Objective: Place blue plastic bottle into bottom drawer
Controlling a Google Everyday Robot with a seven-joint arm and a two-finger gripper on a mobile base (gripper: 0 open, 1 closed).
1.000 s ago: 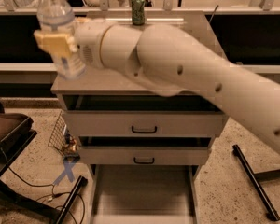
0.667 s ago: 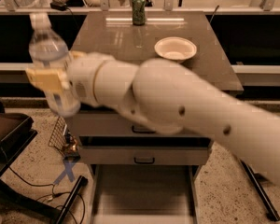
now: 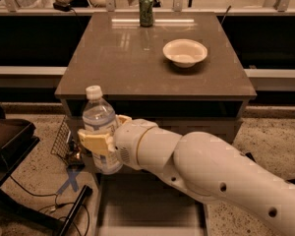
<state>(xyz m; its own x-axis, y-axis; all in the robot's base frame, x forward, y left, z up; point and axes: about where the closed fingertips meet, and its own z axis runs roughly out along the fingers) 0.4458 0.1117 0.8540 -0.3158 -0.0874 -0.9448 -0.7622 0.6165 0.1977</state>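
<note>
Blue plastic bottle (label unreadable), held in pincer before cabinet

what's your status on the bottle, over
Gripper shut on clear plastic bottle with pale blue label, upright, at front-left of brown-topped cabinet. Open grey bottom drawer below, bottle not yet in. Nothing seen in its way.

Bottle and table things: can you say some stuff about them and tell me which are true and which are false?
1. The gripper holds the bottle upright. True.
2. The bottle lies in the drawer. False: it is up in the gripper, not in the open drawer.
3. The can stands at the table's far edge. True.
4. The bowl holds fruit. False: it looks empty.
5. The bottle has no cap. False: a white cap is on.
</note>
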